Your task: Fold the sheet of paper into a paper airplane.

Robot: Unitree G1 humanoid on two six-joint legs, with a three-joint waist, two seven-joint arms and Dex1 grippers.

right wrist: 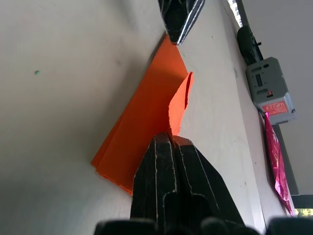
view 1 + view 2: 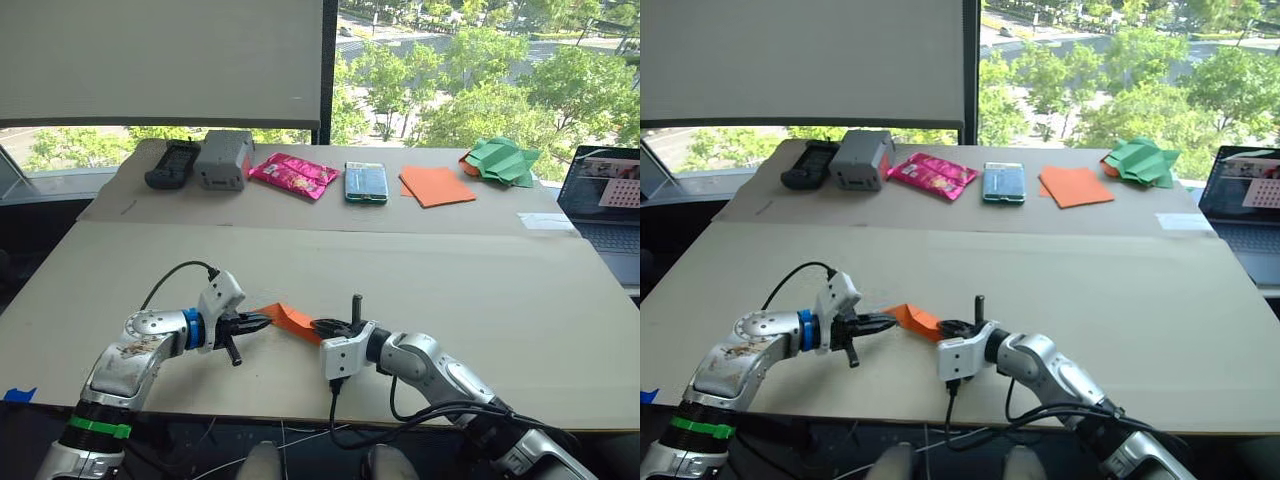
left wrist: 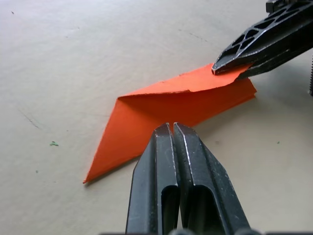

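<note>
Item: thin bright orange sheet of paper (image 2: 291, 319), partly folded into a flat, pointed shape with a sharp crease and a raised flap along one edge. Location: on the pale beige desk (image 2: 480, 290), near its front edge, roughly midway along it, between the two arms.

Left gripper (image 2: 266, 321): black fingers pressed together, just over the end of the paper nearer the desk's left edge. In the left wrist view the two fingers (image 3: 166, 161) meet over the orange surface with no gap between them.

Right gripper (image 2: 317, 326): black fingers closed on the opposite end of the paper, nipping the raised flap; the right wrist view shows the fingertips (image 1: 164, 147) meeting at the flap's base.

Along the desk's far edge, left to right: black handheld device (image 2: 172, 164); grey box-shaped unit (image 2: 223, 159); shiny pink foil packet (image 2: 293, 174); teal rectangular pack (image 2: 366, 181); smooth flat orange paper square (image 2: 437, 185); crumpled green paper (image 2: 502, 160).

At the far right edge: open dark laptop (image 2: 606, 200).
</note>
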